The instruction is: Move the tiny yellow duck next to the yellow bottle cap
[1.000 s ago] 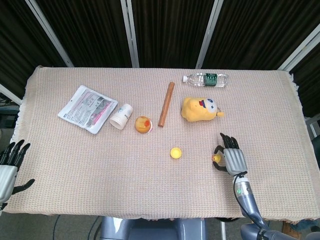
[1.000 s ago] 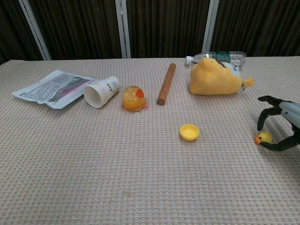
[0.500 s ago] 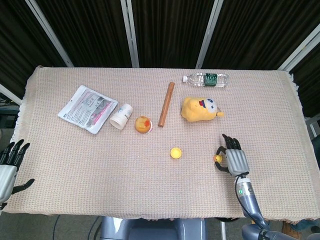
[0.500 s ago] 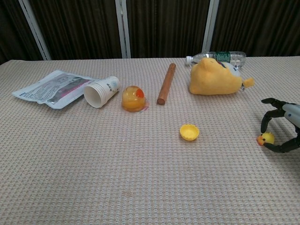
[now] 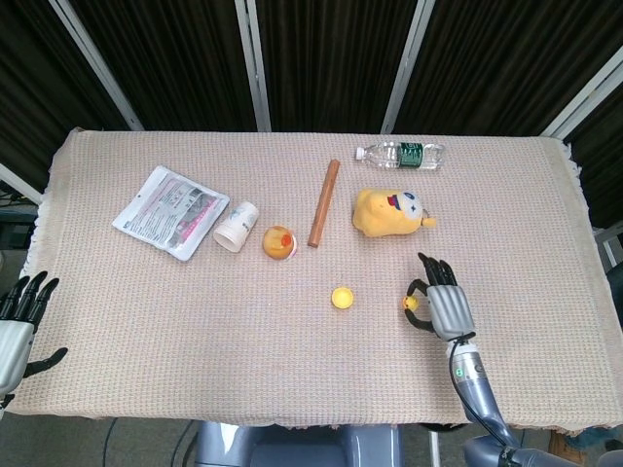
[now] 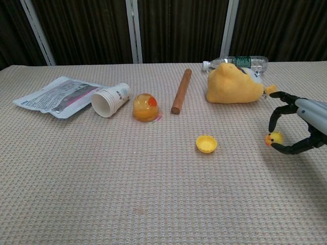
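Observation:
The tiny yellow duck (image 6: 274,138) (image 5: 411,303) is pinched between the fingertips of my right hand (image 6: 301,125) (image 5: 440,306), lifted a little above the cloth. The yellow bottle cap (image 6: 206,144) (image 5: 342,298) lies open side up near the table's middle, to the left of the duck with a clear gap between them. My left hand (image 5: 18,326) hangs at the table's front left corner, fingers spread, holding nothing.
A yellow plush toy (image 6: 235,84) and a water bottle (image 6: 245,62) lie behind my right hand. A wooden stick (image 6: 181,91), an orange-yellow ball (image 6: 145,107), a tipped paper cup (image 6: 110,100) and a packet (image 6: 60,96) lie across the back left.
My right hand closed on the duck, raised it off the cloth and carried it left toward the cap. The left hand stayed still.

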Controlling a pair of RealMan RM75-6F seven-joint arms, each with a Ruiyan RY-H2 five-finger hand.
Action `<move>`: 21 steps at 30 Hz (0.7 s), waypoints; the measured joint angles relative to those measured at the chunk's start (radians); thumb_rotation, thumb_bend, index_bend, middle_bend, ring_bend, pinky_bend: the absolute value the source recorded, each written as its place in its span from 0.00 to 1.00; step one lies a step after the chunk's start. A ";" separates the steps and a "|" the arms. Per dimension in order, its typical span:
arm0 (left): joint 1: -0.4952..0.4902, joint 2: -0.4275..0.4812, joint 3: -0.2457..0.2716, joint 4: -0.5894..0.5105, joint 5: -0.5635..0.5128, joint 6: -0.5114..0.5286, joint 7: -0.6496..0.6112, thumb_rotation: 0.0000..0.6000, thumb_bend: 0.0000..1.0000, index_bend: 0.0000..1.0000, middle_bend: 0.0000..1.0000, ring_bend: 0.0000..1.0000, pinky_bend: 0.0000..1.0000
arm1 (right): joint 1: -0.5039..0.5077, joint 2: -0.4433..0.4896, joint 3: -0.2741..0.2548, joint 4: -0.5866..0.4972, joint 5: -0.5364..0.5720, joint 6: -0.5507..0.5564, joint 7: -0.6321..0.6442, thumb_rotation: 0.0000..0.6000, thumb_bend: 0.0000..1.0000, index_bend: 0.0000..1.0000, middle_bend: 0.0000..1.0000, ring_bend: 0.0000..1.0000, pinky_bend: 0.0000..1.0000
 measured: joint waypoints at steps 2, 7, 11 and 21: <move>0.000 0.001 0.000 -0.001 0.001 0.000 0.000 1.00 0.00 0.00 0.00 0.00 0.17 | 0.007 0.002 -0.002 -0.024 -0.016 0.006 -0.013 1.00 0.27 0.50 0.00 0.00 0.00; 0.001 -0.001 0.000 0.001 0.003 0.004 0.002 1.00 0.00 0.00 0.00 0.00 0.17 | 0.024 -0.006 -0.007 -0.066 -0.041 0.010 -0.061 1.00 0.27 0.50 0.00 0.00 0.00; 0.002 -0.001 -0.001 0.002 0.005 0.008 0.005 1.00 0.00 0.00 0.00 0.00 0.17 | 0.043 -0.025 -0.007 -0.091 -0.045 0.002 -0.105 1.00 0.27 0.50 0.00 0.00 0.00; 0.003 -0.005 -0.001 0.011 0.019 0.019 0.010 1.00 0.00 0.00 0.00 0.00 0.17 | 0.112 -0.087 0.024 -0.089 -0.022 -0.054 -0.203 1.00 0.27 0.50 0.00 0.00 0.00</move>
